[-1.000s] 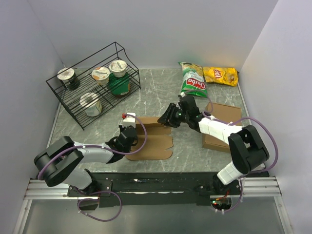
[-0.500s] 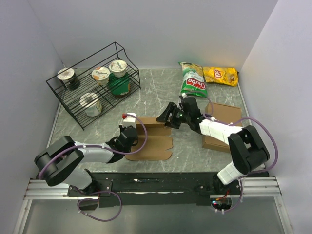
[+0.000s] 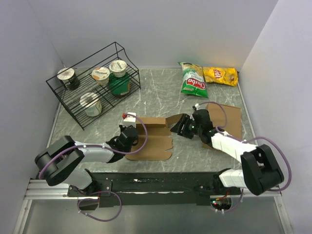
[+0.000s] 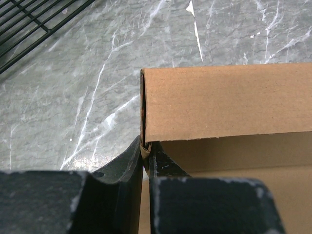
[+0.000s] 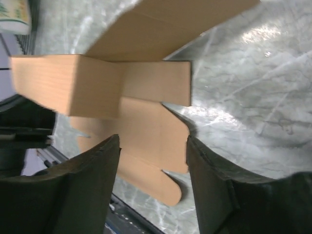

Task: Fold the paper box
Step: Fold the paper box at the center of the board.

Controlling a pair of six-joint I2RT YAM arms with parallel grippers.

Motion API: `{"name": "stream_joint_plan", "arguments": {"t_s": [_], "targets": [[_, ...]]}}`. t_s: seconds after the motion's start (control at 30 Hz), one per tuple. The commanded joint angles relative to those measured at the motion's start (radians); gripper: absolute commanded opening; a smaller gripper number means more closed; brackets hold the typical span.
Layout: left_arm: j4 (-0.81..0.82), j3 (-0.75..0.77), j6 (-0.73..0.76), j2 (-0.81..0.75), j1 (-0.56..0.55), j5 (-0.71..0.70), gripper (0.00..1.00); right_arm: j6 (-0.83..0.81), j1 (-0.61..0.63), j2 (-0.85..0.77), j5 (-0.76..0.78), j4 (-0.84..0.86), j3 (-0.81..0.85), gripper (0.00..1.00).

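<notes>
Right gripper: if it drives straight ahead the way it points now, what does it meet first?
Probably the thin brown kraft cardboard box blank: its tabbed flap sits squarely ahead of the open right gripper, though depth is hard to judge.

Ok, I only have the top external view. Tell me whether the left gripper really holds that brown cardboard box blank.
Observer: From the left wrist, the left gripper is shut on the corner of a raised wall of the thin brown kraft cardboard paper box.
Operator: Now give me the right gripper.
Observer: From the right wrist, the right gripper is open, a round-tabbed flap showing between its fingers.
</notes>
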Motion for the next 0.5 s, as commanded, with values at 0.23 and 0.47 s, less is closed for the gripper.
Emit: {"name": "stream_joint_plan", "arguments": {"t_s": [0.23, 0.47], "targets": [[0.003, 0.026, 0.001, 0.007, -0.002, 0.004, 0.13, -0.041, -0.003, 0.223, -0.004, 0.208, 0.03, 0.53], [-0.031, 0.029, -0.031, -0.012, 0.048, 0.051, 0.05, -0.07, -0.002, 0.283, 0.0, 0.278, 0.03, 0.59]]}}
